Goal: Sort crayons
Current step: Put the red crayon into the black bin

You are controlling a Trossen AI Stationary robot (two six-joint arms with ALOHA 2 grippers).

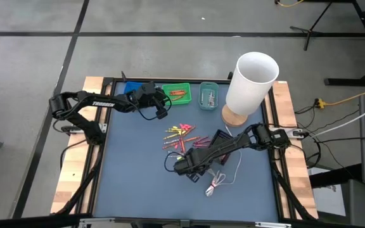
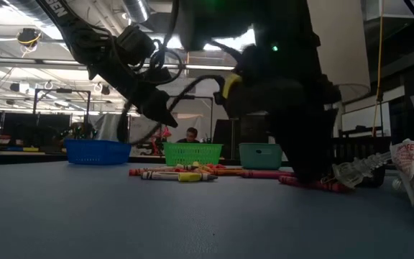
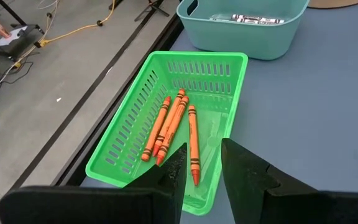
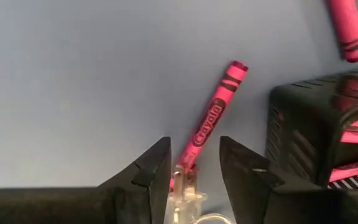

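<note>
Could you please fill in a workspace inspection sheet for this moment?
Surface: blue mat, wooden edges.
Job's things: loose crayons mid-mat; orange crayons in green tray; pink crayon on the mat.
Clutter: blue tray, teal tray, white cylinder on wooden base.
Grippers: left gripper open over green tray; right gripper open, low over the pink crayon.
Cables: white cable.
Surroundings: concrete floor.

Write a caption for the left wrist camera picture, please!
The open left claw hovers over a green basket holding orange crayons, beside a teal bin.
</note>
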